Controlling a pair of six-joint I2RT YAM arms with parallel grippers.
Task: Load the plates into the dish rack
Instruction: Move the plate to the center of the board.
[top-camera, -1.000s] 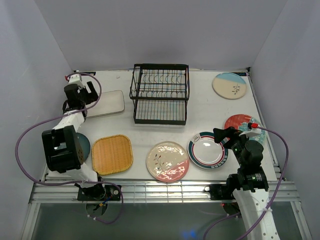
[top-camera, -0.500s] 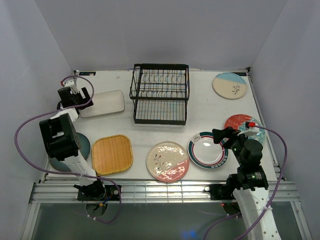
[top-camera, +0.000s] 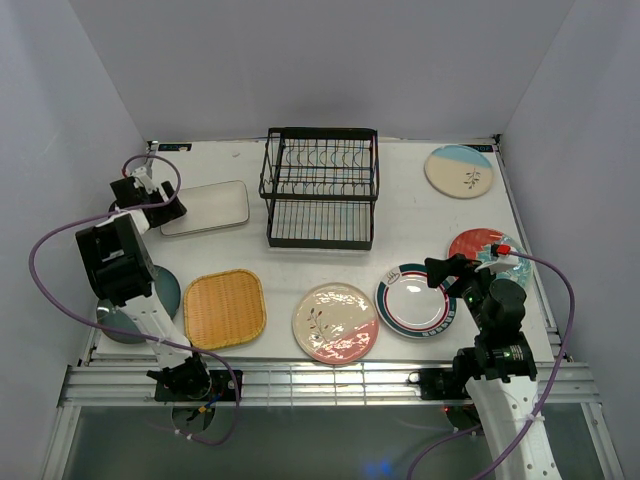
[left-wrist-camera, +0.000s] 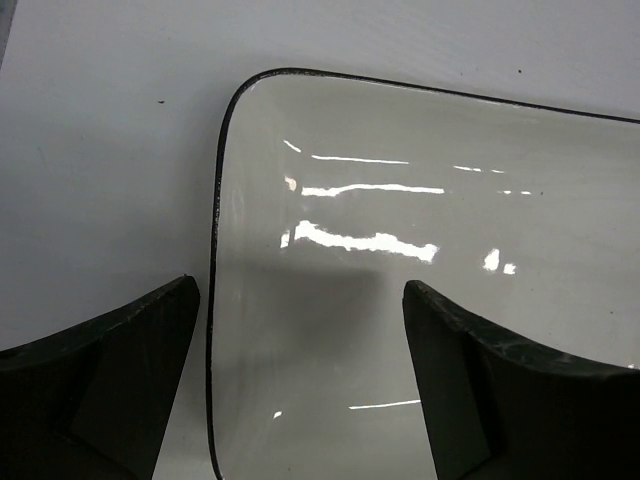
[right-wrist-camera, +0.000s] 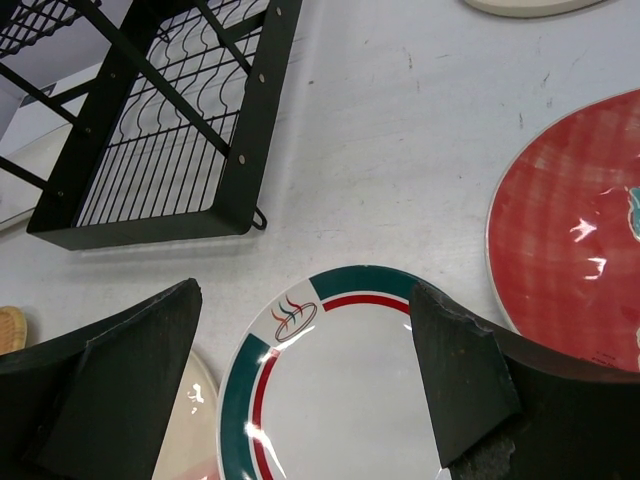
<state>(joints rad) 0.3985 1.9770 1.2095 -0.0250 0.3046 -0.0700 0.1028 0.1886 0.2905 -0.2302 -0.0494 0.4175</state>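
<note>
L gripper (left-wrist-camera: 300, 300), fingers spread, straddles white rect plate (left-wrist-camera: 420, 300) rim nr far-left corner. R gripper (right-wrist-camera: 305, 290), fingers spread, over teal-red rim plate (right-wrist-camera: 330, 400); red plate (right-wrist-camera: 570, 270) beside it, dish rack (right-wrist-camera: 265, 110) toward far edge.

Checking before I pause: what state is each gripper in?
Left gripper: open, empty, over the white plate's edge.
Right gripper: open, empty, above the teal-red rimmed plate.

Seven plates: two squarish at left, white (top-camera: 205, 208) and yellow (top-camera: 225, 308); five round, dark teal (top-camera: 167, 293), pink floral (top-camera: 335, 322), teal-rimmed (top-camera: 415, 300), red (top-camera: 481, 244), cream-blue (top-camera: 459, 171). One dish rack (top-camera: 320, 187) stands far.
</note>
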